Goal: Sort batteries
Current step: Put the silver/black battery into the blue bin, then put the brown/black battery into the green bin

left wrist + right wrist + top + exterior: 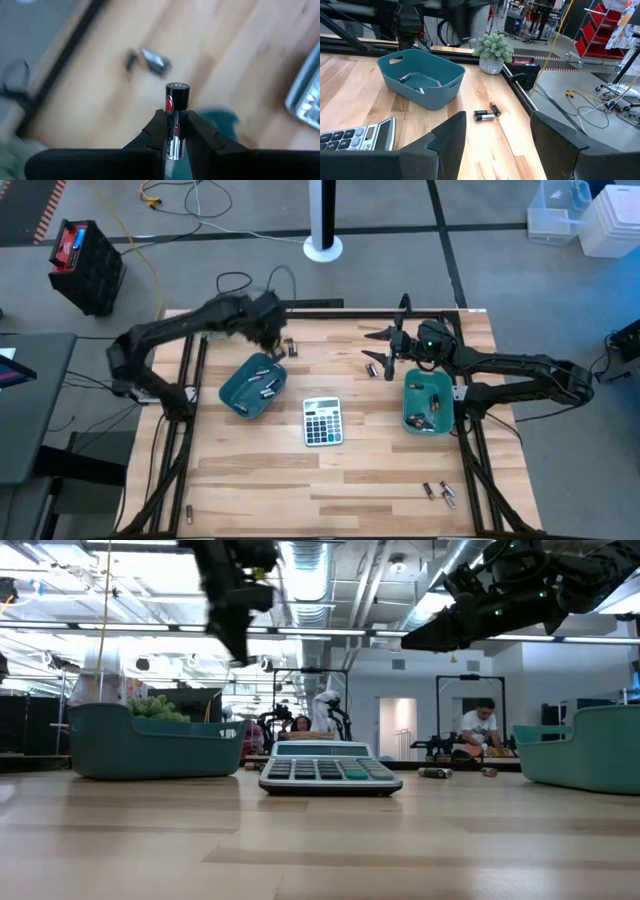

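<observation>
Left hand (pixel 176 131) grips a battery (pixel 176 116) above the table (pixel 100 90)

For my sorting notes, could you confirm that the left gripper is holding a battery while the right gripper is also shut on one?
Not quite. The left gripper does hold a battery, as the left wrist view shows. But the right gripper is open and empty; the right wrist view shows only batteries lying on the table beyond its fingers.
</observation>
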